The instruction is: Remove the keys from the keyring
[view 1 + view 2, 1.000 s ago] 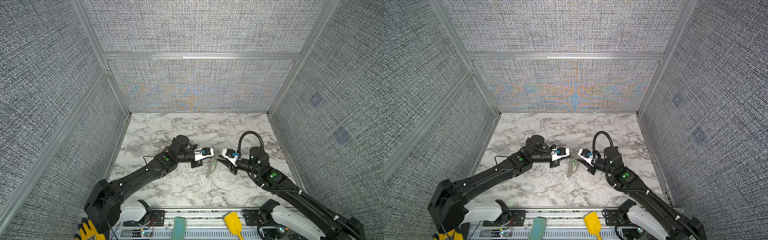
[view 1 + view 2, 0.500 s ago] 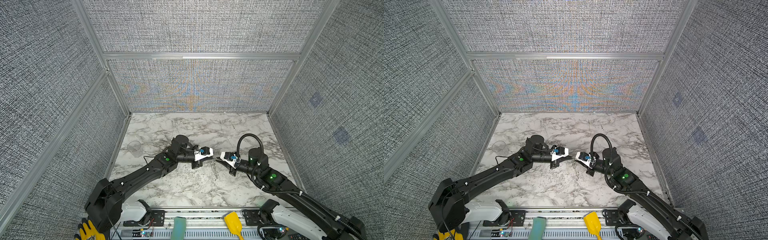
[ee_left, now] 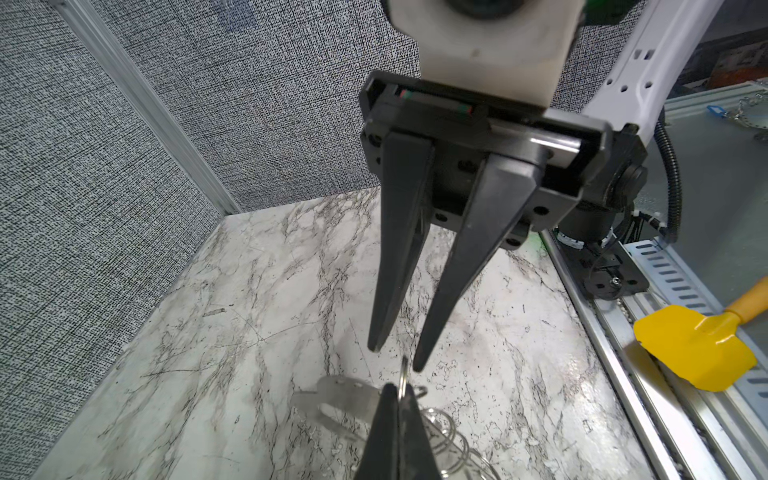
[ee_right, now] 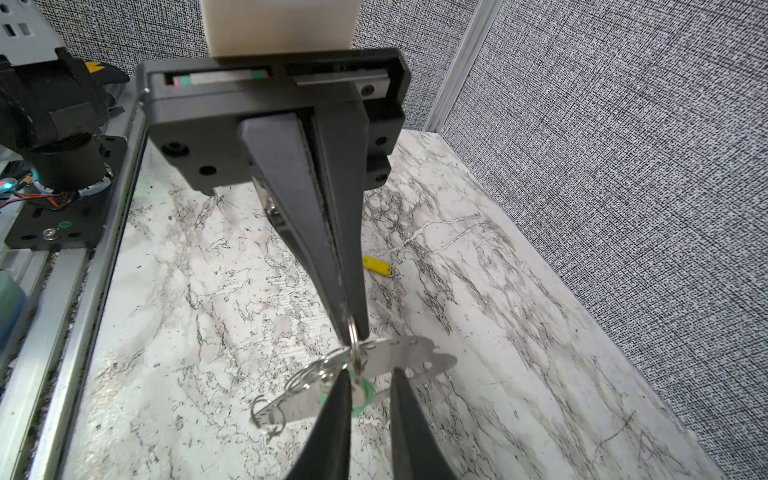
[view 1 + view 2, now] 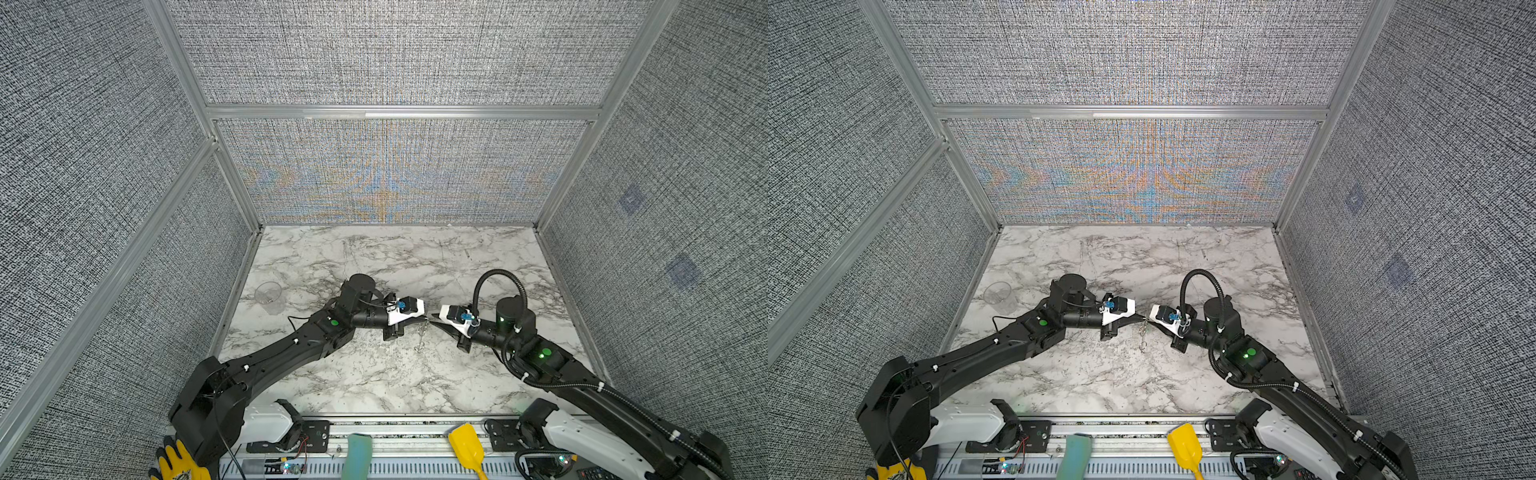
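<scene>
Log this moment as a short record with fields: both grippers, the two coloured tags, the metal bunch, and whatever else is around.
left gripper: jaws shut on a split ring, metal bunch hanging from it
right gripper: jaws slightly apart at the bunch, clamping nothing
green tag: in the bunch, beside the right jaws
yellow tag: loose on the marble table, apart from the bunch
flat metal piece: in the bunch among wire rings
other: clear cup, yellow scoop

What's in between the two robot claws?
The keyring, with a green tag. The shut left gripper pinches it; the open right gripper faces it. The right wrist view shows this.
</scene>
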Controlling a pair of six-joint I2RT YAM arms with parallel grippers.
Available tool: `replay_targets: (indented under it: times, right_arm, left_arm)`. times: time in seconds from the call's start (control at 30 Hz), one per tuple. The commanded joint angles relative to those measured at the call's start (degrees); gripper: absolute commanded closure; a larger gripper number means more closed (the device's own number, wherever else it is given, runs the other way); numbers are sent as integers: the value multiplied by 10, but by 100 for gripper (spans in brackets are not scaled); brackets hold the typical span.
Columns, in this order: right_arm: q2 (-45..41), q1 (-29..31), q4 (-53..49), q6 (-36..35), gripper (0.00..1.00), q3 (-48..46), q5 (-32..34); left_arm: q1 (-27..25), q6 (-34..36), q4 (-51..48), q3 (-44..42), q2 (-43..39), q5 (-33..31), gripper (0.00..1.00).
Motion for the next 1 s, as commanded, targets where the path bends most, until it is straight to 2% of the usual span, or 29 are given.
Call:
replay_targets:
  times: [0.0, 0.33, 0.73, 0.97]
  right_arm:
    - [3, 3, 5, -4, 81, 1, -6]
    - [-5, 7, 17, -10, 85, -2, 9]
    - [-1, 11, 21, -4, 86, -3, -12]
    - [-2, 10, 18, -2, 92, -3, -15]
  left_arm:
    - [0, -9, 34, -1, -5, 18, 100]
    - [0, 7, 33, -3, -1, 32, 100]
    - [0, 11, 26, 1, 3, 34, 100]
    - [0, 19, 11, 10, 5, 33, 100]
